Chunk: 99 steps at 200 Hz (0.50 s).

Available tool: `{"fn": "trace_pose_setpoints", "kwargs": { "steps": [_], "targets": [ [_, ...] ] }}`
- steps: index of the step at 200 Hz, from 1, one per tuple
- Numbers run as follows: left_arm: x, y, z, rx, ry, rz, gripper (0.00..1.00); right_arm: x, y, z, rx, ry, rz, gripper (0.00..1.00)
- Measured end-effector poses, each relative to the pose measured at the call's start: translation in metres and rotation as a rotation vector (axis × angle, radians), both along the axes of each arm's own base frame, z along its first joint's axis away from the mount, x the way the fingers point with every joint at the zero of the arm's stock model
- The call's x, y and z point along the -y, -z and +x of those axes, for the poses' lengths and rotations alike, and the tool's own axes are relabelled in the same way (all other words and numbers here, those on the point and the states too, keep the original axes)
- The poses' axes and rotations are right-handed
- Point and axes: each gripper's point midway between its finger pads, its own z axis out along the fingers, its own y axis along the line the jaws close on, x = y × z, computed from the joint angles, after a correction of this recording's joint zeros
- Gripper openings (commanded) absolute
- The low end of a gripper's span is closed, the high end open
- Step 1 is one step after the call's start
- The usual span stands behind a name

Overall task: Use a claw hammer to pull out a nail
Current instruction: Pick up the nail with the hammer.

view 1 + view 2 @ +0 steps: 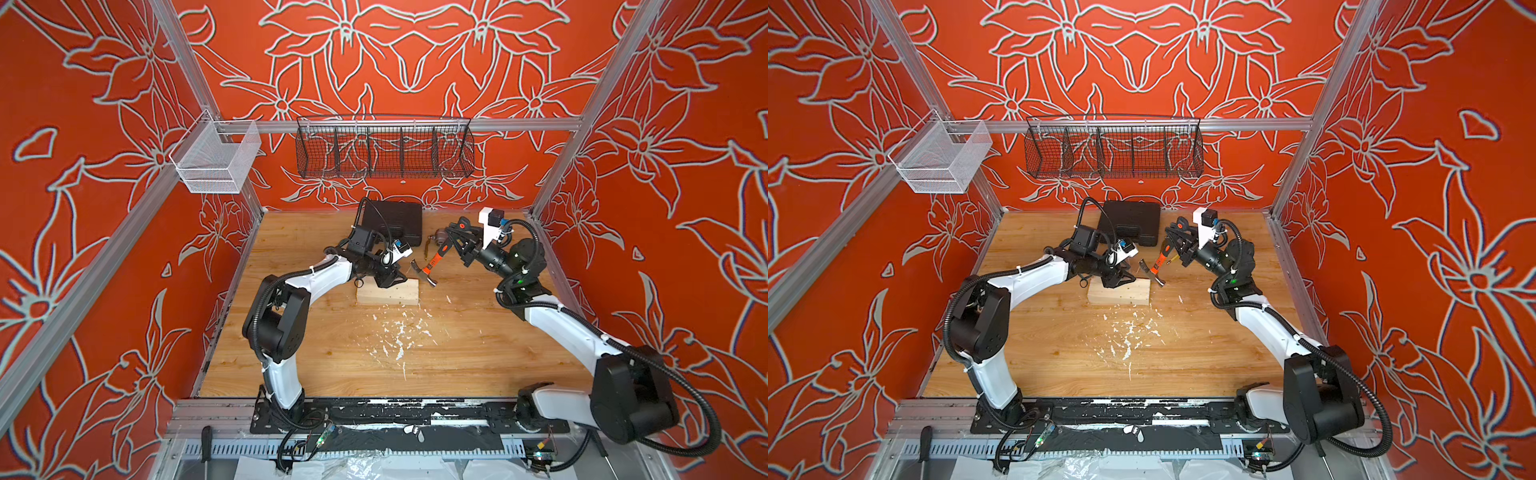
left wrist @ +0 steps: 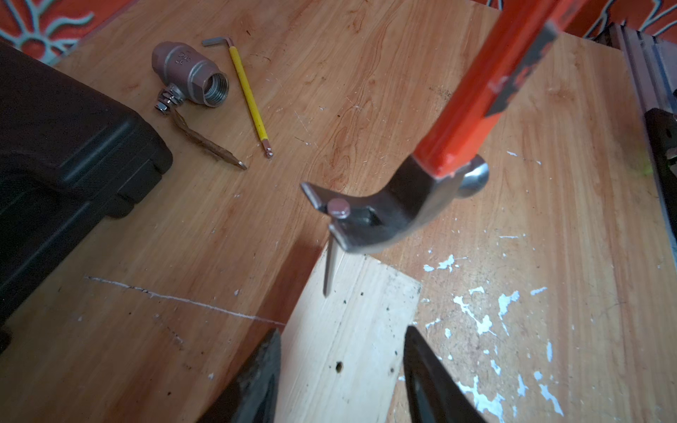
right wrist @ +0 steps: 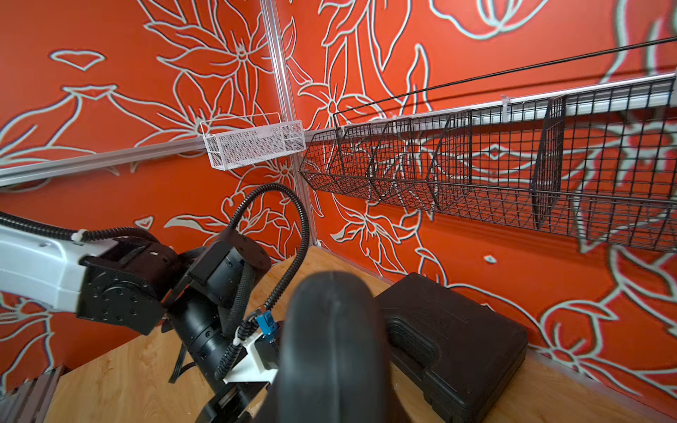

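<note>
The thin dark nail (image 2: 329, 267) is apparently being drawn nearly free by the orange-shafted claw hammer (image 2: 410, 205) gripped in the right hand (image 1: 455, 246); left hand (image 2: 341, 329) half-wide.

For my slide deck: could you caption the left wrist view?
The hammer hooks the nail by its head in its claw, over the pale wooden block.

the light brown wood-grain tabletop (image 1: 478, 353) carries a pale rectangular wooden block (image 1: 388, 296) about midway across, in its far half, with a scatter of white flecks (image 1: 399, 336) on the bare surface just nearer. at the far edge lies a flat black plastic case (image 1: 403, 220). just right of it are a bronze-coloured metal ball valve (image 2: 190, 73) and a yellow-sleeved hex key (image 2: 249, 95), side by side but apart.
</note>
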Motion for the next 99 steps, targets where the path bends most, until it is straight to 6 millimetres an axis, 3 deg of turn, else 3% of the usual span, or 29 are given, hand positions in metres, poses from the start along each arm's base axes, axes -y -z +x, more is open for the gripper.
{"fn": "trace_pose_setpoints", "kwargs": {
  "steps": [99],
  "targets": [
    [0.009,-0.007,0.018,0.057,-0.004,-0.033,0.48,0.000,-0.002,0.000,-0.009,-0.006,0.007,0.00]
  ]
}}
